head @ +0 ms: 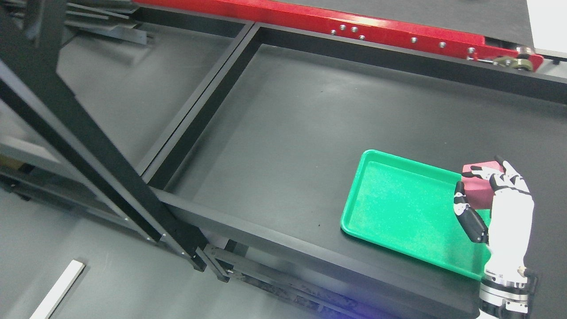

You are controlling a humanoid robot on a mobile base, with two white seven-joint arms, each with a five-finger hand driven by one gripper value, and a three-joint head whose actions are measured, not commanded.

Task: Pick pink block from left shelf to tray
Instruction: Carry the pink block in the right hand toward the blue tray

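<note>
Your robot's right hand (498, 201) gripped the pink block (479, 188) over the far right part of the green tray (401, 204), thumb on the block's near-left face and the other fingers (485, 170) curled over its top. The arm came up from below the tray's near right corner, the white palm turned away from the camera.

The block sat directly in that hand, so nothing separated the two; what mattered was the block's place relative to the tray. It looked to be inside the tray's right rim, apparently held clear of the floor rather than resting on it, though you could not tell that for certain from this angle. Its shape read as roughly cubic, with no clear long axis to align.

Your left hand did not show. The black shelf frame (190, 128) stood well to the tray's left, the red rail (376, 29) beyond its far side.

Judged from this, the carry looked nearly done: a lowering and a release remained.
</note>
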